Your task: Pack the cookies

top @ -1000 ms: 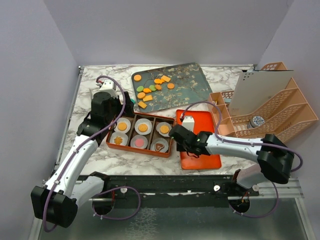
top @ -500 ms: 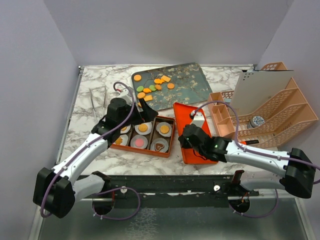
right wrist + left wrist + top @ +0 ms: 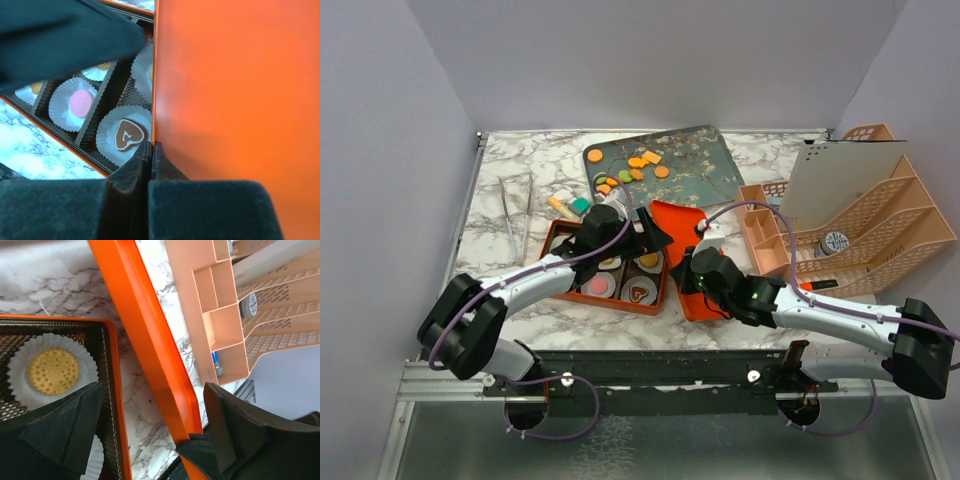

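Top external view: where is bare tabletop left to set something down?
Bare marble: the far-left corner beside the green tray, the far strip between that tray and the peach organizer, and the near strip in front of the cookie box. It is crowded at centre, where box and orange lid meet.

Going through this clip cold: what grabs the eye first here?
The orange lid is held tilted at mid-table, its edge pinched by the right hand, while the open left hand straddles its rim. Just left of it sits the compartment box, with a brown heart cookie in one of its paper cups. More loose cookies lie on the green tray at the back.
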Robot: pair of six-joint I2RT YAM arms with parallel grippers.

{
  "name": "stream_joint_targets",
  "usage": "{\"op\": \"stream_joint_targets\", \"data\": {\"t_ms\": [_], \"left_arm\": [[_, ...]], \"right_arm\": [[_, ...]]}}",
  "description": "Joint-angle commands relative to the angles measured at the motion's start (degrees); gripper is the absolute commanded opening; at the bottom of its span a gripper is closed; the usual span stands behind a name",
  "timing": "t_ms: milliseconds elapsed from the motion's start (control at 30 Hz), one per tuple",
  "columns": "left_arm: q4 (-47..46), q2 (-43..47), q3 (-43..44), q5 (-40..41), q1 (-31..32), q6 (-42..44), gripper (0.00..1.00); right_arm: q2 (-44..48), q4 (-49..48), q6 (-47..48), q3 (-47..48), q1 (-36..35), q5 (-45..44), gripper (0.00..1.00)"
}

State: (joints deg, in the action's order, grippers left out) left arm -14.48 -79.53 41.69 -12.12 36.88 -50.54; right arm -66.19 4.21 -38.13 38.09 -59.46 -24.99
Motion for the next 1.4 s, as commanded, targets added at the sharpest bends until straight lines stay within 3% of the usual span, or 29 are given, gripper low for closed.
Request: {"op": "stream_joint_targets", "data": {"t_ms": [0, 133, 300, 500, 667, 933, 1133, 1367], "left_arm": [[-6.90, -4.46, 1.84, 3.32, 2.35, -3.30, 0.84], [-11.18, -6.84, 1.29, 2.95, 2.92, -6.14, 0.75], [-14.53, -6.85, 0.47, 3.77, 3.19, -8.59, 0.56], [-16.10, -5.42, -0.67, 5.47, 3.19, -10.80, 0.19], [-16.28, -2.29, -2.45, 7.91, 3.11, -12.05, 0.00], [-13.66, 6.47, -5.40, 10.57, -0.14, -14.58, 0.00], [-2.58, 13.68, -4.38, 10.76, -5.32, -15.59, 0.00], [20.03, 19.35, 5.24, 18.04, -10.43, -14.47, 0.00]], "right_arm": [[0.83, -7.44, 3.58, -0.97, 0.14, 1.46, 0.00], [1.07, -9.04, 5.72, -1.09, 0.15, 2.39, 0.00], [1.25, -10.77, 9.04, -1.51, 0.14, 3.69, 0.00], [0.45, -11.21, 13.26, -0.52, 0.17, 5.22, 0.00], [1.16, -10.75, 17.51, 0.85, 0.14, 6.14, 0.07], [5.07, -5.58, 28.80, 4.36, 0.16, 9.83, 0.54], [8.23, 0.25, 35.19, 6.98, 0.14, 10.36, 0.88], [17.01, -8.04, 55.52, -1.94, 0.13, 22.36, 0.93]]}}
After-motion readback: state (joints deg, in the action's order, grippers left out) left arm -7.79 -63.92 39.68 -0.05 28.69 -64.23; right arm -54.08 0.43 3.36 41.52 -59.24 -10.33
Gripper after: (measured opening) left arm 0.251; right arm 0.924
